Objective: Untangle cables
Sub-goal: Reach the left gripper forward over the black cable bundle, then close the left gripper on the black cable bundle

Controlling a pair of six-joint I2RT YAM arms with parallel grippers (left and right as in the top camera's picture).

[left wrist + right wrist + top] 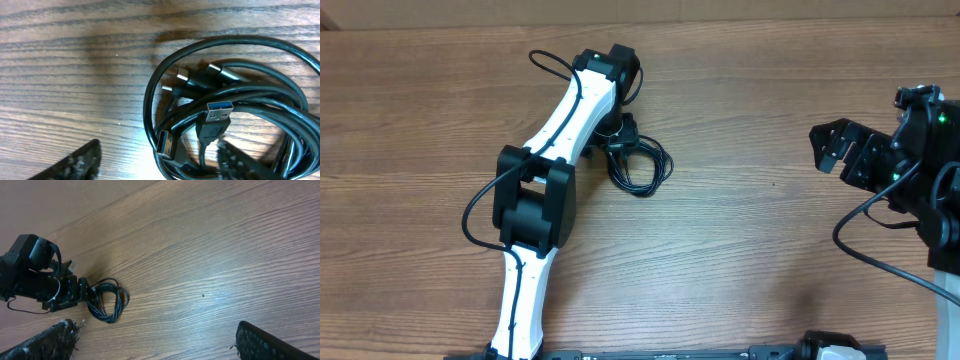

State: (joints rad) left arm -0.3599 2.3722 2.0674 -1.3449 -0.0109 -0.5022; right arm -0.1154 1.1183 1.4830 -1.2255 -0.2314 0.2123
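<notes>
The cables (642, 166) lie in a small black coil on the wooden table, just right of the left arm's wrist. In the left wrist view the coil (235, 105) fills the right half, with a blue-tongued USB plug, a second USB plug and small metal-tipped plugs inside the loops. My left gripper (160, 167) is open, its fingers straddling the coil's left edge. My right gripper (157, 342) is open and empty, far to the right of the coil (107, 302). It also shows in the overhead view (832, 146).
The white left arm (550, 150) stretches from the table's near edge to the coil. Its wrist shows in the right wrist view (35, 270). The right arm's thick black wire (865, 240) loops near the right edge.
</notes>
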